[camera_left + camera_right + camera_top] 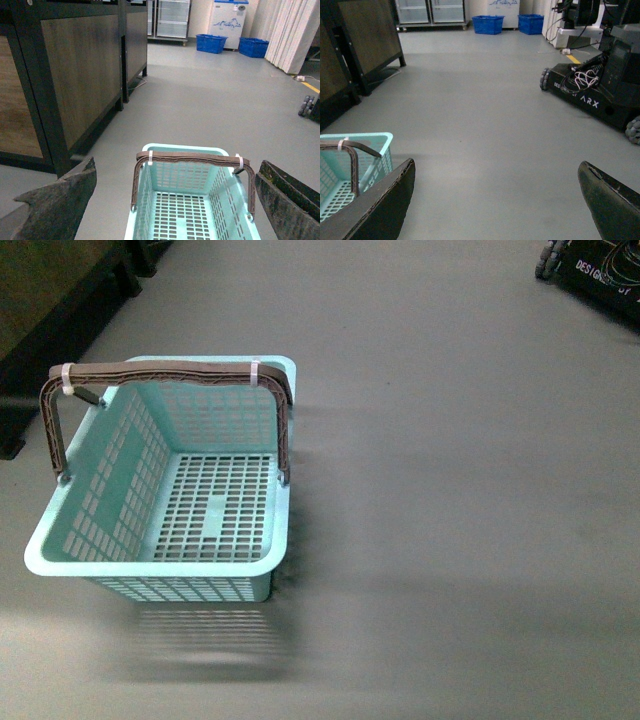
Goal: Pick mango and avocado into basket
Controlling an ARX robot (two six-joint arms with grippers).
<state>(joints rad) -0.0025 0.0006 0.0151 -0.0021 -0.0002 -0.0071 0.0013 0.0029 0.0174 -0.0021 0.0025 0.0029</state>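
Grey floor [450,490] under empty teal basket [60,558]

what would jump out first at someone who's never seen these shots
The empty light teal basket grabs the eye, standing on the grey floor left of centre in the front view, its brown handles swung up together. Next comes a black wheeled base marked ARX, seen across the floor in the right wrist view. No mango or avocado shows in any view.
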